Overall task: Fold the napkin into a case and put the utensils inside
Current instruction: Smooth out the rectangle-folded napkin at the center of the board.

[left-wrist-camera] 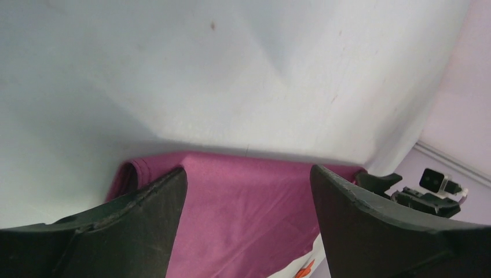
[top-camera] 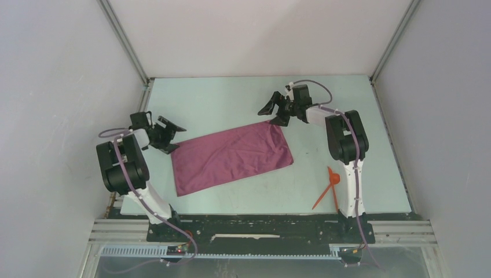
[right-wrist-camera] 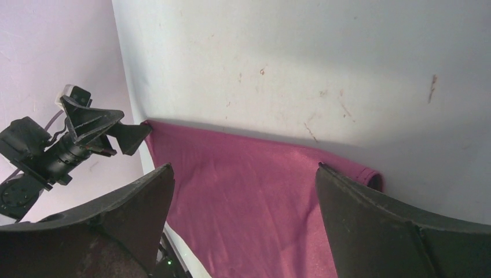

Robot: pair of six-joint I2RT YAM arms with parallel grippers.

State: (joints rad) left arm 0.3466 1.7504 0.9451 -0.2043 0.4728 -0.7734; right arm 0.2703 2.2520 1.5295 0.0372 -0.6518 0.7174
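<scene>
Left two-finger gripper (top-camera: 175,139), centre left: jaws are held wide, empty, just beside the cloth's upper-left corner. Plum-purple thin rectangular cloth napkin (top-camera: 231,156), centre: laid flat, long axis lower left to upper right. Right two-finger gripper (top-camera: 271,117), upper centre: jaws wide, empty, at the upper-right corner. Orange-red plastic utensils (top-camera: 330,188), lower right: nearer the right arm.

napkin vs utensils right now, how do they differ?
Colour: the napkin is plum purple, the utensils orange-red.
Size: the napkin is a broad cloth, far larger than the utensils, which are two thin pieces.
Place: the napkin lies flat mid-table, while the utensils lie near the base of the right arm, meeting at one end in a V.
Shared: both rest on the table, and neither is held.
</scene>
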